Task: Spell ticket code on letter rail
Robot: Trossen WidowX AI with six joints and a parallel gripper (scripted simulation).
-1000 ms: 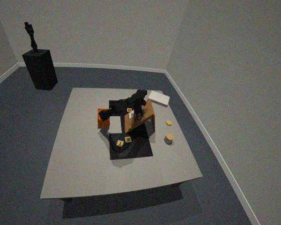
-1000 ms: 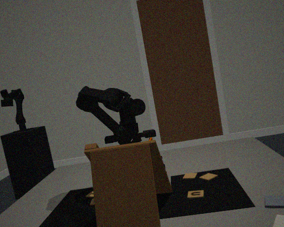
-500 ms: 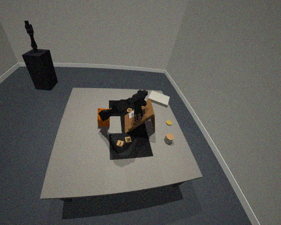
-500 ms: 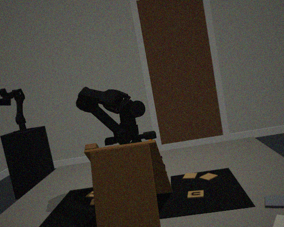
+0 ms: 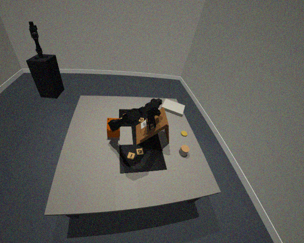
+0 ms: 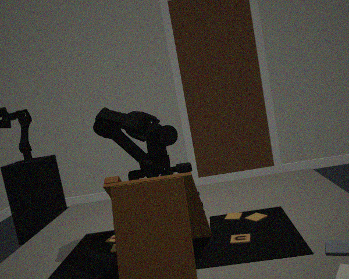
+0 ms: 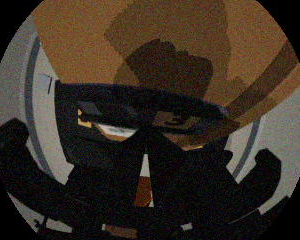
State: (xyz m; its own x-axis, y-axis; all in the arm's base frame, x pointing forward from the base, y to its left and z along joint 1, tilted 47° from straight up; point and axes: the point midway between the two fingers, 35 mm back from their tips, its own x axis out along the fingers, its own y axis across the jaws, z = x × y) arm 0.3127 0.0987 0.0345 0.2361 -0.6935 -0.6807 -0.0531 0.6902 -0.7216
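The brown sloping board [image 5: 162, 120] [image 6: 153, 228] stands mid-table; its dark rail [image 7: 140, 94] crosses the slope. A tile marked 3 [image 7: 176, 119] sits in the rail, partly shaded. My gripper [image 7: 148, 128] is shut and empty, its tips low in front of the rail, just left of the 3; whether they touch anything is unclear. The white ticket [image 5: 143, 124] is at the board; its print is unreadable. Two loose tiles [image 5: 131, 155] [image 5: 139, 151] lie on the near mat, another tile [image 5: 141, 119] beyond the ticket. A U-like tile [image 6: 240, 238] and two tiles [image 6: 233, 215] [image 6: 256, 217] lie on a mat.
An orange block [image 5: 112, 133] and a pale box-like base [image 5: 125, 135] stand left of the board. A white box [image 5: 173, 106], a yellow disc [image 5: 184, 133] and a wooden cylinder [image 5: 184, 149] stand to its right. Another arm on a black pedestal [image 5: 46, 75] [image 6: 33, 195] stands apart.
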